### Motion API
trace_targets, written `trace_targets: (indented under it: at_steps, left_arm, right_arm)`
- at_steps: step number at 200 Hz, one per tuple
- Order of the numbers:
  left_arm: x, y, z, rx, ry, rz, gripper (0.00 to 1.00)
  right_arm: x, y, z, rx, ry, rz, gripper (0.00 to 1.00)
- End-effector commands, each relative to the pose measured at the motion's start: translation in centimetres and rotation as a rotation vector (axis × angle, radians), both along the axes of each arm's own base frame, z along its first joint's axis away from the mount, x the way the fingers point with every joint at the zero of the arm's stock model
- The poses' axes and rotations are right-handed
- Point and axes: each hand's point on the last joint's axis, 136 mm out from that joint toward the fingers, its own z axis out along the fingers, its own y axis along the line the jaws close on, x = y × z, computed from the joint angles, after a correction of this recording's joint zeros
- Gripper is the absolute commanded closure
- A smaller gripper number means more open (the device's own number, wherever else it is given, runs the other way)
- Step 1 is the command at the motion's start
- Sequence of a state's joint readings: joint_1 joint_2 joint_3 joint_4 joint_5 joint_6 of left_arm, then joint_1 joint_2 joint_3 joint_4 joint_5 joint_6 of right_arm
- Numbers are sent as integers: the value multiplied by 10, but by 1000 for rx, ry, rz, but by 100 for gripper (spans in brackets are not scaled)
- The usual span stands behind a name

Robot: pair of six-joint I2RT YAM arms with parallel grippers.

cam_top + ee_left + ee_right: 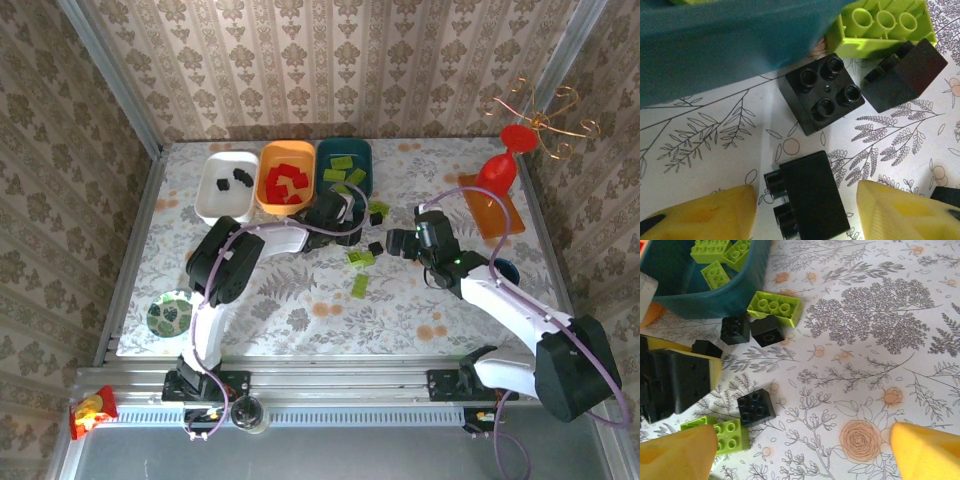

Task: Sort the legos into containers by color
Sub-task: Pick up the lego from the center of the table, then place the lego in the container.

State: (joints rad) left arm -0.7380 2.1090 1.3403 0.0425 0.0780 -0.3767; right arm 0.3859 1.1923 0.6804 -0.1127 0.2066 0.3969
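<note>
We see three trays in a row at the far edge of the worktop (pixel 300 310), close to the back wall (pixel 330 60). The white tray (pixel 213 205) has black bricks (pixel 230 181). The orange tray (pixel 285 209) has red bricks (pixel 285 182). The teal tray (pixel 345 142) has green bricks (pixel 342 163).

The left gripper (pixel 337 212) sits just in front of the teal tray. In its own camera the yellow fingers (pixel 705 212) stand apart, open. A black brick (pixel 812 200) lies between them with a small gap on each side. It is tight here. A black cube (pixel 822 95), a tipped black brick (pixel 905 75) and a green brick (pixel 885 25) crowd just ahead, by the teal wall.

The right gripper (pixel 400 243) is spread wide open over the flowered worktop, holding nothing. By its left finger (pixel 680 455) lie a flat green brick (pixel 732 435) and a small black brick (pixel 756 407). The finger does not touch the green one. To the right of them the worktop runs wide and bare.

A red cone (pixel 497 170) and a blue cup (pixel 507 268) stand near the right edge.
</note>
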Motion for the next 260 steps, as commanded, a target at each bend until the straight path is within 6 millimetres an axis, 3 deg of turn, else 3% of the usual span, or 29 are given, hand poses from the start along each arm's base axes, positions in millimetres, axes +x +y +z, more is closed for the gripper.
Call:
trace_targets:
  at_steps: [1, 41, 71, 91, 120, 155, 188, 212, 230, 260]
  left_arm:
    - [6, -6, -11, 47, -4, -22, 50]
    - [6, -7, -12, 53, -14, -28, 69]
    - [-3, 6, 10, 24, -58, -17, 77]
    - [-9, 33, 34, 3, -111, 28, 79]
    - [-6, 110, 68, -44, -180, 184, 79]
    - [32, 225, 101, -61, -252, 470, 77]
    - [74, 292, 104, -44, -255, 648, 75]
    - [108, 319, 90, -47, -221, 719, 75]
    - [134, 326, 76, -37, -178, 730, 72]
    - [168, 333, 67, -8, -140, 736, 60]
  right_arm:
    - [-1, -5, 2, -2, -12, -18, 9]
    - [-1, -4, 1, 9, -8, -12, 9]
    - [-1, 1, 3, 26, -2, 7, 8]
    - [-2, 9, 6, 59, 5, 39, 8]
    - [-1, 23, 6, 106, -12, 84, 8]
    - [3, 38, 0, 134, -18, 106, 8]
    - [2, 47, -3, 129, -7, 114, 7]
    - [-2, 53, -6, 133, 5, 126, 7]
    - [-2, 53, -10, 122, 26, 118, 7]
    - [-2, 51, -17, 114, 39, 96, 8]
